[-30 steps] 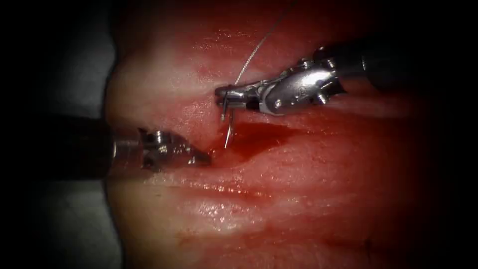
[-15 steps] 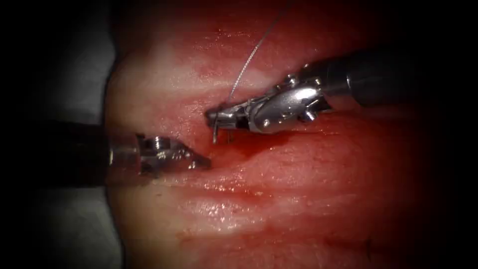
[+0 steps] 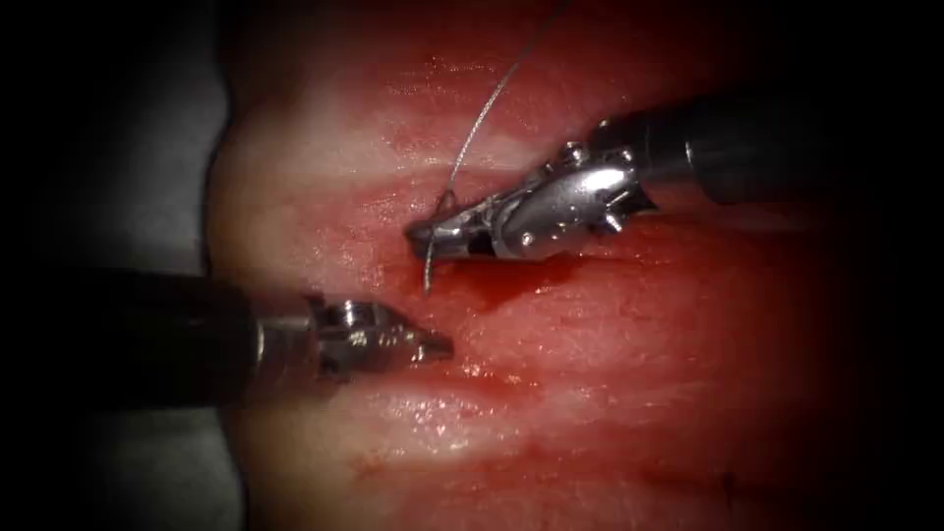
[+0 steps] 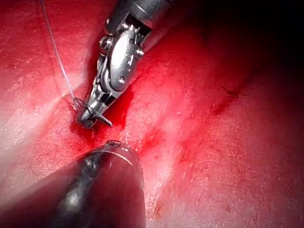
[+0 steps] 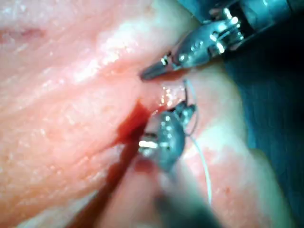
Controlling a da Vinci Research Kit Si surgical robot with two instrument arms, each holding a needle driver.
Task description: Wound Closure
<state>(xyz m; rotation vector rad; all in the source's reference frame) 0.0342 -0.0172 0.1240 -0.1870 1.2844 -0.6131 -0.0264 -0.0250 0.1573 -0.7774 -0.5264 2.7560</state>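
Two needle drivers work over the tissue (image 3: pixel 610 334), a slab of pork belly wet with red fluid (image 3: pixel 511 280) pooled in the cut (image 3: pixel 492 285). Right needle driver (image 3: pixel 425 236): jaws clamped across the curved needle (image 3: pixel 429 270), seemingly close to its thread end, though the exact place along the curve cannot be told. A short length of the needle hangs just below the jaw tips, its point at the wet surface near the left end of the cut; whether it has entered the tissue cannot be told. Thread (image 3: pixel 482 118) rises from just behind those jaws and runs up and away over the pale tissue beyond the tool. Left needle driver (image 3: pixel 442 346): jaws together on nothing, tips lying near the needle, below it and just below the cut's left end; the right wrist view shows the same tool (image 5: pixel 147 73) tapered to a closed point beside the right tool (image 5: pixel 166 135).

Handling, as judged: the needle is light, stiff, thin and polished, so it is likely to swivel in the jaws unless gripped squarely across its body, away from both the point and the thread end. The thread is fine and limp, and easily frayed by a hard grip. The tissue is soft, slick with fluid and liable to tear at the cut's edge; hold is best taken a little back from the margin.
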